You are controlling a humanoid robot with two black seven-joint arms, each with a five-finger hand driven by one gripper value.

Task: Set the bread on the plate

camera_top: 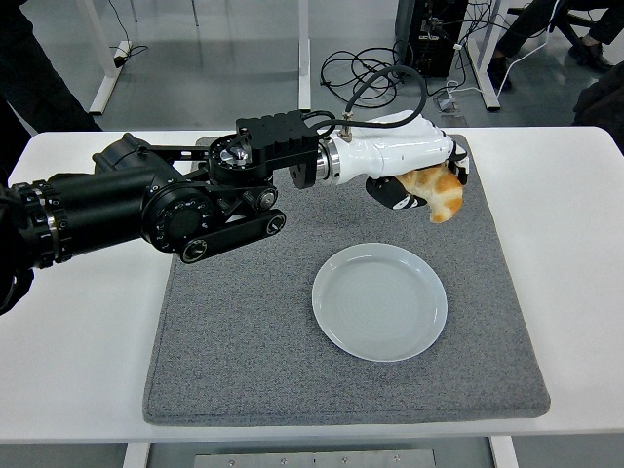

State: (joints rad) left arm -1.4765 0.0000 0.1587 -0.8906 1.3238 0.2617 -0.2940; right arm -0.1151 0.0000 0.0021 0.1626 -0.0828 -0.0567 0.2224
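A golden croissant [439,194] hangs in the air, held by my left hand [414,171], whose black-and-white fingers are curled around it. The hand sits above the far right part of the grey mat, beyond and slightly right of the empty pale plate [379,301]. The croissant's tip points down, clear of the plate's far rim. My left arm [146,205] stretches in from the left edge across the mat. My right hand does not show.
A grey mat [244,331] covers the middle of the white table [78,341]. Cables and desk legs lie on the floor beyond the far edge. A person's dark clothing shows at the top left corner.
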